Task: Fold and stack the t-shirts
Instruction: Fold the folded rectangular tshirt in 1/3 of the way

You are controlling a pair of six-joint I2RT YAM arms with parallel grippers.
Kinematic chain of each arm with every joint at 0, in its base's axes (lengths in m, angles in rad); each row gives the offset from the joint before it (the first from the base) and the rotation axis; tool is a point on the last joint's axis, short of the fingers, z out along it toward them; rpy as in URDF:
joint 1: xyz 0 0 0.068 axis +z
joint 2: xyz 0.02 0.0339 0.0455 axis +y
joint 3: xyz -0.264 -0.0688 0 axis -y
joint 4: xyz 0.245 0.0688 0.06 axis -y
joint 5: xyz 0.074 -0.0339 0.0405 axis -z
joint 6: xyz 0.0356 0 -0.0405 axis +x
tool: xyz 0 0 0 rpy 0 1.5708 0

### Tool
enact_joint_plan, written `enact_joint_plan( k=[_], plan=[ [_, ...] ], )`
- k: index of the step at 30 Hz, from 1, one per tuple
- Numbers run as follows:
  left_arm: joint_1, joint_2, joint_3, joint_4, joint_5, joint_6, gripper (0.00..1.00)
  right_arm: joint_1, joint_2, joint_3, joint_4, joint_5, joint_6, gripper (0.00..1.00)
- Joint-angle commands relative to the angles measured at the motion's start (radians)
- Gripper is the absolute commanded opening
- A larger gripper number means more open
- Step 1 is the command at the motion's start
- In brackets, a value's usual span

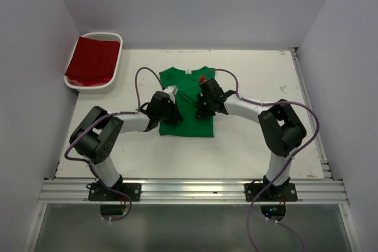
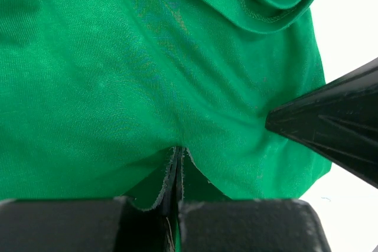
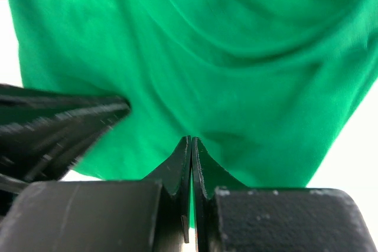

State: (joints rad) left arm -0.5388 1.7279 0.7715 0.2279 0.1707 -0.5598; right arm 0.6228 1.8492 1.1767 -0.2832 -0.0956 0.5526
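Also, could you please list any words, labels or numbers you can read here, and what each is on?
No text is legible in any view.
White neck label on the green t-shirt: too small to read.
Dark red t-shirt, white basket: no print visible.

A green shirt (image 3: 236,57) fills almost the whole picture. It is soft and has big wrinkles. At the bottom, the right gripper (image 3: 191,146) has its two black fingers squeezed tight together, with nothing pinched between them. The black pointy tip of the left gripper (image 3: 112,113) comes in from the left and touches the shirt. The white table (image 3: 361,163) shows at both sides.
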Motion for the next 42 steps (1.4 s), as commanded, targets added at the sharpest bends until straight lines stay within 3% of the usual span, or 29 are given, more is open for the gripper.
enact_joint_plan(
  k=[1, 11, 34, 37, 42],
  plan=[
    [0.002, -0.005, -0.021, 0.034, -0.03, 0.003, 0.0, 0.003, 0.033, 0.083, -0.016, 0.019, -0.029, 0.0],
    [0.003, -0.062, -0.078, 0.013, -0.033, 0.001, 0.0, -0.028, 0.208, 0.25, -0.077, 0.092, -0.057, 0.0],
    [0.002, -0.12, -0.133, -0.005, -0.036, 0.011, 0.0, -0.132, 0.407, 0.662, -0.266, 0.209, -0.141, 0.0],
    [0.002, -0.175, -0.133, -0.025, -0.056, 0.026, 0.0, -0.132, 0.371, 0.647, -0.272, 0.234, -0.148, 0.0],
    [0.0, -0.486, -0.159, -0.042, -0.168, 0.076, 0.0, -0.126, 0.083, 0.399, -0.151, 0.364, -0.142, 0.0]
  ],
)
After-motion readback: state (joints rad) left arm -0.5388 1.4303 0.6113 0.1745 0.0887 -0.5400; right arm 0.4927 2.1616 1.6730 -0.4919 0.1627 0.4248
